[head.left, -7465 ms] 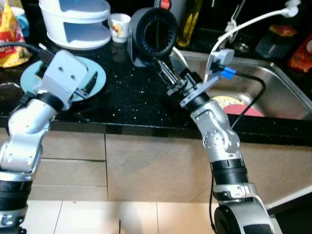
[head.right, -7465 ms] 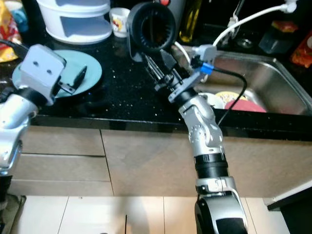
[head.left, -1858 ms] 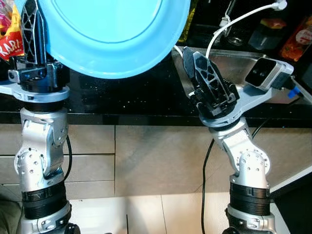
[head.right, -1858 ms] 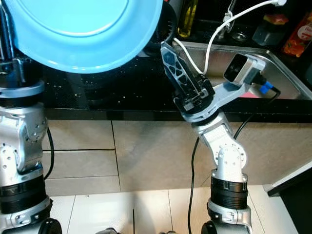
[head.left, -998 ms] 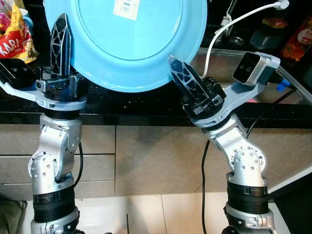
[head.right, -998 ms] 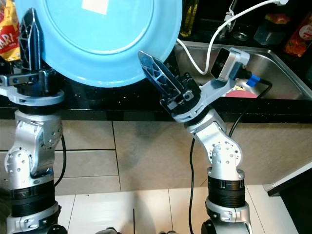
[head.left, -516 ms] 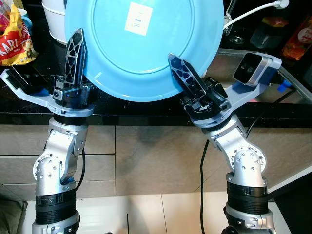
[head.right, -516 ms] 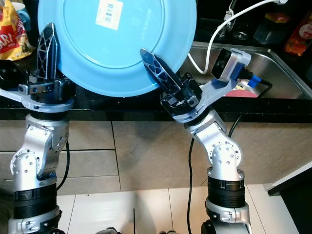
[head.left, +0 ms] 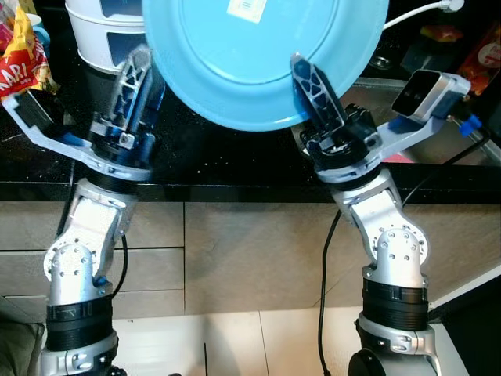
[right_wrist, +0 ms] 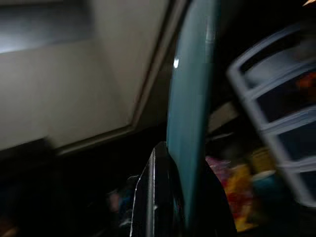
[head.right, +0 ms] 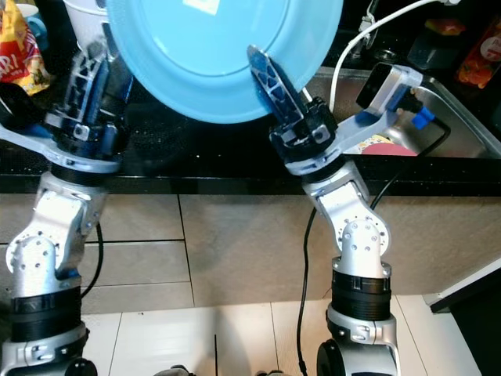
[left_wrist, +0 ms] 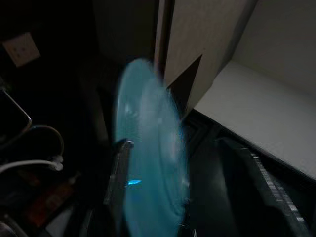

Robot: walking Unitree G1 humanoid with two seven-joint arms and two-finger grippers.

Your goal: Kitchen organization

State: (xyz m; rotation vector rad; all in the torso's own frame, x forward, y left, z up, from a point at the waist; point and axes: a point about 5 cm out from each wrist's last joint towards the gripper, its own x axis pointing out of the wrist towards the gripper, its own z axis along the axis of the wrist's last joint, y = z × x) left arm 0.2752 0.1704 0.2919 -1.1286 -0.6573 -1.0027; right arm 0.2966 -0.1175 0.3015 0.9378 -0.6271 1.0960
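Nearest: 2 silver jointed arms rising in front of beige cabinet fronts and a pale tiled floor. Right hand (head.left: 318,94) has its 2 black lattice fingers pinched on the lower right rim of the blue plate (head.left: 266,55), 1 finger lying across the plate's face. Left hand (head.left: 131,98) is blurred, fingers pointing up just beside the plate's lower left edge; cannot tell whether it grips or how wide it stands.

Plate is large, round, smooth glossy light blue plastic, held up on edge above the tabletop (head.left: 211,168), underside toward the camera with a white barcode sticker (head.left: 246,7) near the top. Tabletop is black speckled stone with a polished front edge.

Farther back: white rounded tiered container (head.left: 102,35) at left, red and yellow snack bag (head.left: 17,47) at far left. Right side, stainless steel sink (head.right: 462,117) with a white cable (head.left: 415,16) arcing over it; something red and yellow lies in the basin, too hidden to name. Dark bottles and red packets at back right, blurry.

Left wrist view, dim: plate (left_wrist: 150,153) seen nearly edge-on as a thin blue oval, 1 dark finger against its near side, a pale cupboard panel and white surface beyond. Right wrist view: plate rim (right_wrist: 192,113) edge-on, teal in the shade, a black finger (right_wrist: 158,197) at its base, beige cabinet door behind, white tiered rack (right_wrist: 274,108) and snack bag blurred to the side. Eye views give the round face and sticker; wrist views give only the thin profile.
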